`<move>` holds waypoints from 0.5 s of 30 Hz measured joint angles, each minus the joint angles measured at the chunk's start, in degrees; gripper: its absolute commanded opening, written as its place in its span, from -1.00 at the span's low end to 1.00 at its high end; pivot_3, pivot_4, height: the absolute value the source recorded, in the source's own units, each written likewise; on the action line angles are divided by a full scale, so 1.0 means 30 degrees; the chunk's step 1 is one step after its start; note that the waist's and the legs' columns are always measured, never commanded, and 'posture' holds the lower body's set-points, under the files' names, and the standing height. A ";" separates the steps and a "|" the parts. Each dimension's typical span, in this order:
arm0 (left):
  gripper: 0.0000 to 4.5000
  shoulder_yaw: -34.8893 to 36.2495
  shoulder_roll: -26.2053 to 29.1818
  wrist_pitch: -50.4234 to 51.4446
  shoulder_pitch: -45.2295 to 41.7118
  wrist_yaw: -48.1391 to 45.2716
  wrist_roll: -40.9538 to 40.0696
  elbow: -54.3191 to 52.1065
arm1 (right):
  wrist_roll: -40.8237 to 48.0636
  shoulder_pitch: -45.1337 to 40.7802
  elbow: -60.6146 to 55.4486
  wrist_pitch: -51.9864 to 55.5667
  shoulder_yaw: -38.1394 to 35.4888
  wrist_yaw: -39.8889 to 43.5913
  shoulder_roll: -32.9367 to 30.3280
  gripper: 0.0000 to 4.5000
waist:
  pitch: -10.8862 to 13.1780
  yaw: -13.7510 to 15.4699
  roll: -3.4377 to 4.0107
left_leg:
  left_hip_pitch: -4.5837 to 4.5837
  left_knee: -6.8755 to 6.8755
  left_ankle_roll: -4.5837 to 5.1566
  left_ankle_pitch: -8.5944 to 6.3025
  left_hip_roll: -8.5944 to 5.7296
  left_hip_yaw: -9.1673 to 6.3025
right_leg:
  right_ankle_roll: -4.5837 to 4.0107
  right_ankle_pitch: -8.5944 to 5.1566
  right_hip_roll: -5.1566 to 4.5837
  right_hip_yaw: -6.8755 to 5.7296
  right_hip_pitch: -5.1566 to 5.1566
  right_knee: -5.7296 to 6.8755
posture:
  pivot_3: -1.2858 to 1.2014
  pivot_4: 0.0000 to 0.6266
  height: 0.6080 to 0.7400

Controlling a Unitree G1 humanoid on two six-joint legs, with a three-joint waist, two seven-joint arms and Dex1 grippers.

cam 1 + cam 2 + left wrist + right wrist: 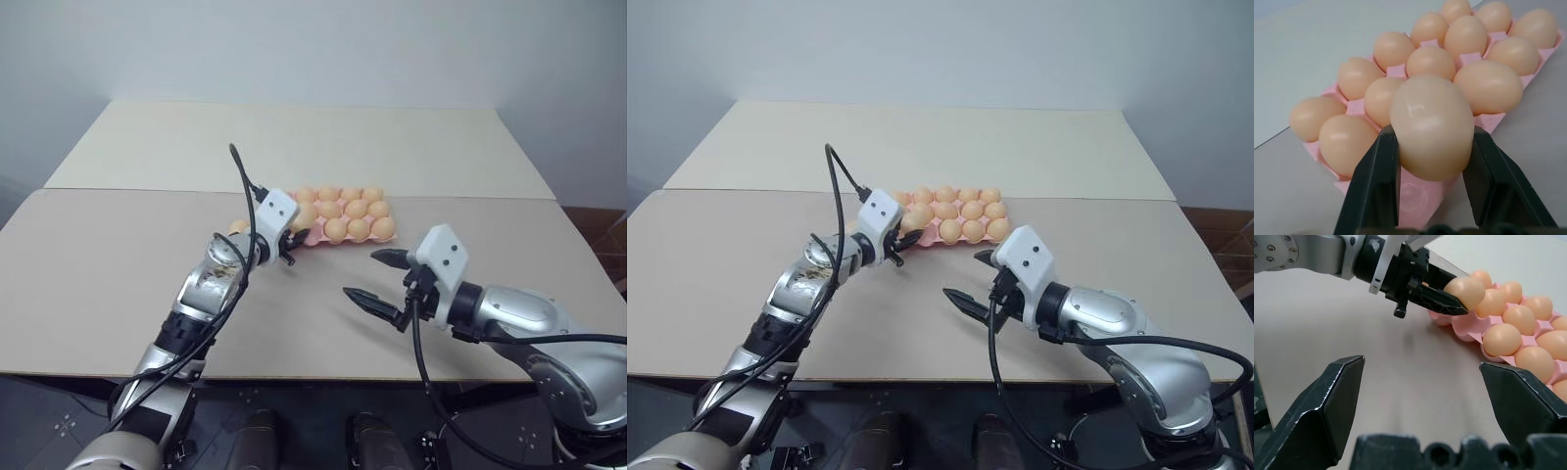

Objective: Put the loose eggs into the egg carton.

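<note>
Egg [1431,126] — beside crowded carton [1413,193]

You can't see the carton's [315,233] near-left corner: the left gripper [292,238] and its egg [1431,126] cover it. The carton's far end runs off the right wrist view.

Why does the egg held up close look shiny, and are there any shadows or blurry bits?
Left wrist view: the held egg carries a pale glare patch from overhead light; the far eggs in the egg carton look softer. Right wrist view: a faint shadow lies on the table under the left pincer. Left eye view: lighting is even, shadows soft.
</note>
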 measured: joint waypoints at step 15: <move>0.91 0.0087 -0.0611 -0.1591 0.0159 -0.0456 0.1162 -0.0016 | 0.1596 -0.0263 -0.1266 0.1483 -0.0421 -0.1098 -0.0176 1.00 | 0.0000 -0.0095 0.0000 | 0.0013 0.0002 0.0001 0.0001 0.0004 -0.0003 | 0.0005 0.0004 0.0003 0.0003 0.0006 0.0011 | 0.03 -0.52 1.00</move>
